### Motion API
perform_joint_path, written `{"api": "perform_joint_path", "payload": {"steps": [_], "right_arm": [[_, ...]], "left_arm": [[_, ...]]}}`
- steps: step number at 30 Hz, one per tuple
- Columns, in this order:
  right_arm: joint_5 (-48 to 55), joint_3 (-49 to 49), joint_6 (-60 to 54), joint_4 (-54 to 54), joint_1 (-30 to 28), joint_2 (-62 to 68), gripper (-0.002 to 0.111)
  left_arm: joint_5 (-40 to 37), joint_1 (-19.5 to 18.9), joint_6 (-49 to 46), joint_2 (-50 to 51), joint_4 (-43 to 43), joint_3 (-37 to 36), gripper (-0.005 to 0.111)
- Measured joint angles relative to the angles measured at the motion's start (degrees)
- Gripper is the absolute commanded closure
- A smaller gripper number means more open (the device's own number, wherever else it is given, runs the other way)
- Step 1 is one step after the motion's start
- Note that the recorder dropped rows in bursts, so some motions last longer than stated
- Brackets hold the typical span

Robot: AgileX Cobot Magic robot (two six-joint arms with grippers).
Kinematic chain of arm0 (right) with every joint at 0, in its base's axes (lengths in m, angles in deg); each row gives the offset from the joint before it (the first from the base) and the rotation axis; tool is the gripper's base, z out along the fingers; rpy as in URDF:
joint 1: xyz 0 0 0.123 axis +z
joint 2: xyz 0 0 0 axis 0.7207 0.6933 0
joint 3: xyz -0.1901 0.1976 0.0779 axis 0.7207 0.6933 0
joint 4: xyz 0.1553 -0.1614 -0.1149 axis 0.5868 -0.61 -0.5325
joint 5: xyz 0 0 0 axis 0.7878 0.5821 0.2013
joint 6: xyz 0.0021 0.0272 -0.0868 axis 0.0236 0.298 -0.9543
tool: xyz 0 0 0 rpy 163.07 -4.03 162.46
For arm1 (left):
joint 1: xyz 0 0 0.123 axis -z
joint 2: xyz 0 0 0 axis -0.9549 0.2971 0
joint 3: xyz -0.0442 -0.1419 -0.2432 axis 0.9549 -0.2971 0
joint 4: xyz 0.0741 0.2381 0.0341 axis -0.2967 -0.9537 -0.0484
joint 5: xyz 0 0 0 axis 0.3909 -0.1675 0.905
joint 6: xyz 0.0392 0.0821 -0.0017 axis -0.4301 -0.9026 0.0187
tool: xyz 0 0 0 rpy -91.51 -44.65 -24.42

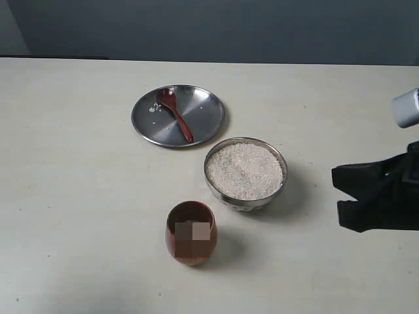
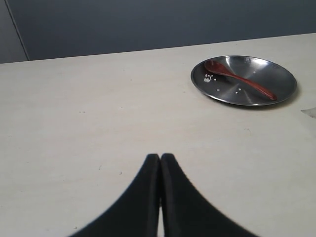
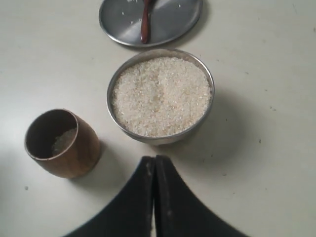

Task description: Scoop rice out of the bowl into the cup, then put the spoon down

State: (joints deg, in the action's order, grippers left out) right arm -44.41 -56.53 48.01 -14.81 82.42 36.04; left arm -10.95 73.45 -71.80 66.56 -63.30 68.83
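Observation:
The steel bowl (image 1: 246, 203) holds a full heap of rice (image 1: 245, 170) at the table's middle; the right wrist view shows the bowl (image 3: 160, 139) and rice (image 3: 160, 96) just ahead of my right gripper (image 3: 154, 159), which is shut and empty. The wooden cup (image 1: 190, 252) stands in front of the bowl, to its left, with a little rice in the cup (image 3: 64, 140). The spoon (image 1: 175, 114) lies on the flat steel plate (image 1: 204, 108) behind the bowl. My right gripper (image 1: 336, 193) hovers at the right edge. My left gripper (image 2: 160, 157) is shut over bare table, far from the spoon (image 2: 239, 79).
A few loose grains (image 2: 207, 78) lie on the plate (image 2: 276, 74) beside the spoon's head. A dark wall runs behind the table's far edge. The left arm does not show in the exterior view.

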Motion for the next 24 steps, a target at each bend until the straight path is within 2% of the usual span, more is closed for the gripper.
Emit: {"api": "perform_joint_path", "payload": {"steps": [9,16,24], "right_arm": [[-0.3,0.0,0.0,0.6,-1.0,-17.5,0.108],[-0.5,0.0,0.0,1.5,-11.7,-28.5,0.108],[-0.7,0.0,0.0,1.7,-25.1,-33.1,0.108]], "left_arm": [[0.0,0.0,0.0,0.0,0.0,0.0,0.106],[0.0,0.0,0.0,0.0,-0.1,0.0,0.106],[0.0,0.0,0.0,0.0,-0.1,0.0,0.106]]}}
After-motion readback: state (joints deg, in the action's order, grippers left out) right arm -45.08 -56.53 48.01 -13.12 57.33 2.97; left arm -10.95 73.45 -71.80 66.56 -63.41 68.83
